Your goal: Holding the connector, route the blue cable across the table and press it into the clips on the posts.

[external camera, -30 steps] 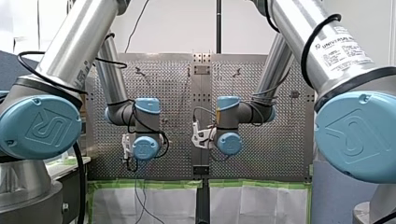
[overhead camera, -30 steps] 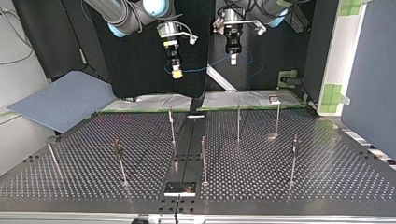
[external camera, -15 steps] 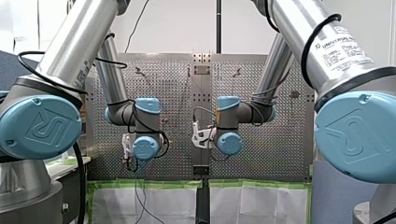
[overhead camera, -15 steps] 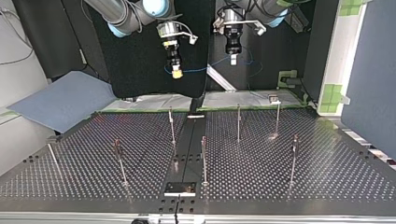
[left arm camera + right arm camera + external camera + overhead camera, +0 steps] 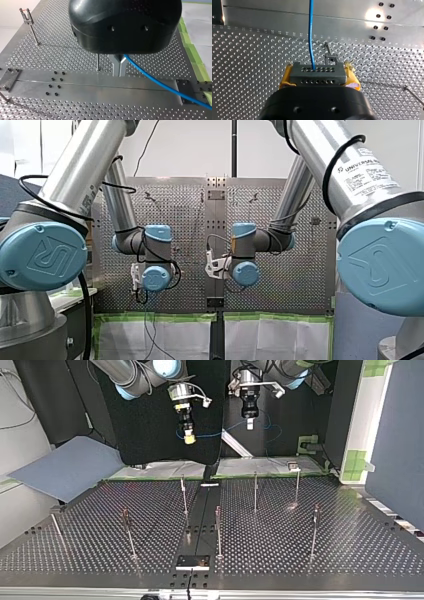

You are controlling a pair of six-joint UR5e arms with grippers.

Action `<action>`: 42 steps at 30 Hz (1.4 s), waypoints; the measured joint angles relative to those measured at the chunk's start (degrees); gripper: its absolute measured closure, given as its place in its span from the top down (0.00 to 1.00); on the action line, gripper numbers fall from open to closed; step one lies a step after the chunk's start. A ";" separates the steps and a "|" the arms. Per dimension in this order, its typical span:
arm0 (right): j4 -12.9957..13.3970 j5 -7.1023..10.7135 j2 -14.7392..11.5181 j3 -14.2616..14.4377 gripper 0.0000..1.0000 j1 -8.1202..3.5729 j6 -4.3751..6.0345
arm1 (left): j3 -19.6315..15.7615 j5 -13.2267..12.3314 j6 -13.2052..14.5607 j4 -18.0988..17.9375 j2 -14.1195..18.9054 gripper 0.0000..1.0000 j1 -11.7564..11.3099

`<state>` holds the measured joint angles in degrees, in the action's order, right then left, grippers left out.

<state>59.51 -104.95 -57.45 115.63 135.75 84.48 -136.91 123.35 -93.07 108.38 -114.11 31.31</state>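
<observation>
Holding a grey connector in my right gripper, yellow pads pressed on its two ends, jaws only as wide as the block. Can follow the blue cable from one hole of the connector straight ahead over the table. Pinching that same cable with my left gripper, metal fingers drawn close together; cannot make out the exact contact, covered by the black gripper body. Cannot follow it past the edge of the left wrist view. From across the table, can see both grippers up against a dark backdrop, well above the posts, cable strung between them. Can pick out one clip on a post top in the left wrist view; in the top view, too small to tell. Cannot see either gripper in the front view, hidden under the wrists
</observation>
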 joint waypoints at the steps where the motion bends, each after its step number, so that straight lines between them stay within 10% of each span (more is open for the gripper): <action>1: 0.00 0.00 0.00 0.00 0.00 0.00 0.00 | 0.00 0.00 0.00 0.00 0.00 0.00 0.00; 32: -10.05 -1.57 2.98 0.34 0.00 -0.44 -0.43 | 1.48 0.55 5.03 7.57 2.50 0.00 -1.93; 42: -14.12 -0.16 -1.05 -3.16 0.00 -0.02 3.61 | -0.33 3.62 4.43 11.59 6.50 0.00 -2.53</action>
<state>45.39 -105.12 -58.50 112.47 135.72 88.09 -137.24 126.97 -88.65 119.97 -107.61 28.78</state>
